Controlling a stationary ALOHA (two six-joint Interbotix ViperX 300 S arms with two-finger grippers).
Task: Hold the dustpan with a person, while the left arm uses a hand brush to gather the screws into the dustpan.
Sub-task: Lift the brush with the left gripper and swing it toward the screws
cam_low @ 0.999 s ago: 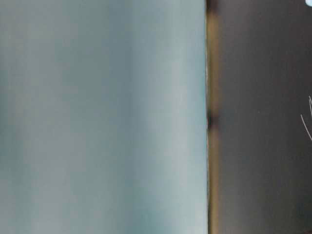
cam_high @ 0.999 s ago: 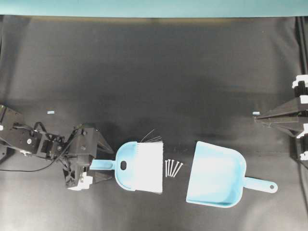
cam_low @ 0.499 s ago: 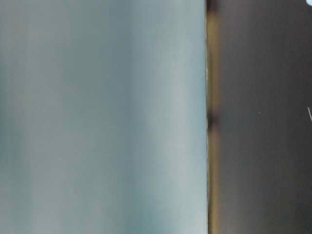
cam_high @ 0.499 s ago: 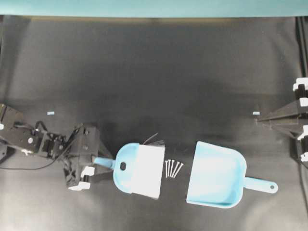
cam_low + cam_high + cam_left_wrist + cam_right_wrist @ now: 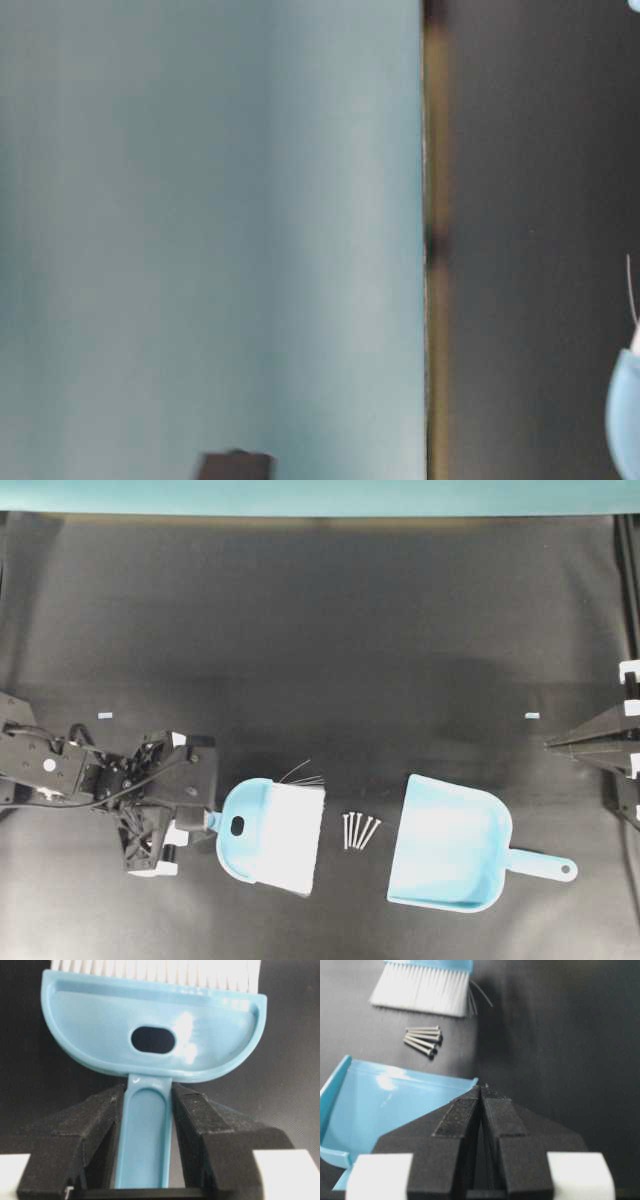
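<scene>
The light blue hand brush (image 5: 250, 830) is at the lower left, its white bristles (image 5: 296, 840) facing right. My left gripper (image 5: 206, 819) is shut on its slim handle; in the left wrist view both fingers (image 5: 102, 1110) press the handle of the hand brush (image 5: 95, 1025) just below its oval hole. Several silver screws (image 5: 360, 830) lie side by side between the bristles and the wide mouth of the dustpan (image 5: 450, 845), whose handle points right. My right gripper (image 5: 481, 1089) is shut and empty at the right edge, beside the dustpan (image 5: 385, 1105). The person is out of view.
Two small pale tape marks (image 5: 105, 716) (image 5: 532, 716) sit on the black tabletop. A teal wall (image 5: 320, 495) runs along the far edge. The table-level view is mostly blurred wall, with a corner of the brush (image 5: 626, 410) at its right edge.
My left gripper has shut on the brush handle and drawn the brush left, turning it slightly; the gap between bristles and screws has widened. The right gripper has drawn back a little to the right.
</scene>
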